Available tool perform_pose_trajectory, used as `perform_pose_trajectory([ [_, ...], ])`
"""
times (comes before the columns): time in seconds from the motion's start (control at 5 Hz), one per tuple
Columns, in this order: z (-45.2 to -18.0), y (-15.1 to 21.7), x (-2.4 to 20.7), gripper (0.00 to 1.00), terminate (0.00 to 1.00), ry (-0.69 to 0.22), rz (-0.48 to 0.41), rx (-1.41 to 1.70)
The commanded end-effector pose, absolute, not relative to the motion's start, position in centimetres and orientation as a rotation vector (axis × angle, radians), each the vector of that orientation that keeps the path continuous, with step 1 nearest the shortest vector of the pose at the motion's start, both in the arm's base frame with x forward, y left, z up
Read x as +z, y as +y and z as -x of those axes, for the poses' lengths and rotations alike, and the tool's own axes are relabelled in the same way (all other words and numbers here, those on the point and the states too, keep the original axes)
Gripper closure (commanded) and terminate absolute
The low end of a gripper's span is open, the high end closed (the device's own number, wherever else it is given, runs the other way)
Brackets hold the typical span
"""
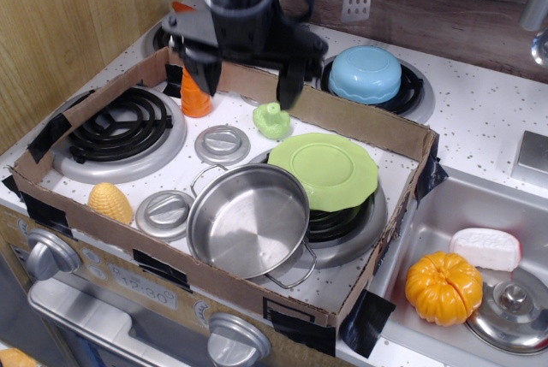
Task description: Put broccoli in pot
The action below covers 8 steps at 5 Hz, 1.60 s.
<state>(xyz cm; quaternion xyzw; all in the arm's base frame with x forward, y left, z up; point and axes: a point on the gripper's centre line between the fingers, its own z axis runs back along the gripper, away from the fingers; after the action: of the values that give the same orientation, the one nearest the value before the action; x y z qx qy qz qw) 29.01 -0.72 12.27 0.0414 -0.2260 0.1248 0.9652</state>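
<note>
The broccoli (272,120), a small light-green lumpy toy, lies on the white stove top inside the cardboard box, just left of the green plate (332,169). The pot (249,220), shiny steel with wire loop handles, stands empty at the box's front middle. My black gripper (247,85) hangs open above the box's back wall, its two fingers (291,82) spread wide. The broccoli lies below and between the fingers, closer to the right one, apart from them. Nothing is held.
An orange carrot-like toy (196,93) stands by the left finger. Two flat grey lids (223,144) and a yellow corn (110,203) lie in the cardboard box (308,311). A blue bowl (366,74) sits on the back burner. An orange pumpkin (443,287) lies in the sink.
</note>
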Motion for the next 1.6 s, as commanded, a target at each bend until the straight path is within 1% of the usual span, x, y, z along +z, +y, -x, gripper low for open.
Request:
perform_pose_trajectory([
  [0.0,-35.2,0.3,11.9,0.00,0.00,-0.520,-0.022,0.171],
  [0.2,-37.6,0.5,10.4,0.00,0.00,-0.531,0.013,0.145],
  [0.4,-38.6,0.8,9.4,0.00,0.00,-0.522,0.042,0.150],
  [0.8,-38.7,0.9,7.4,0.00,0.00,-0.506,0.084,0.178],
  [1.2,-38.3,0.8,5.8,0.00,0.00,-0.501,0.101,0.183],
  [1.4,-38.1,1.4,5.3,0.00,0.00,-0.485,0.082,0.185],
])
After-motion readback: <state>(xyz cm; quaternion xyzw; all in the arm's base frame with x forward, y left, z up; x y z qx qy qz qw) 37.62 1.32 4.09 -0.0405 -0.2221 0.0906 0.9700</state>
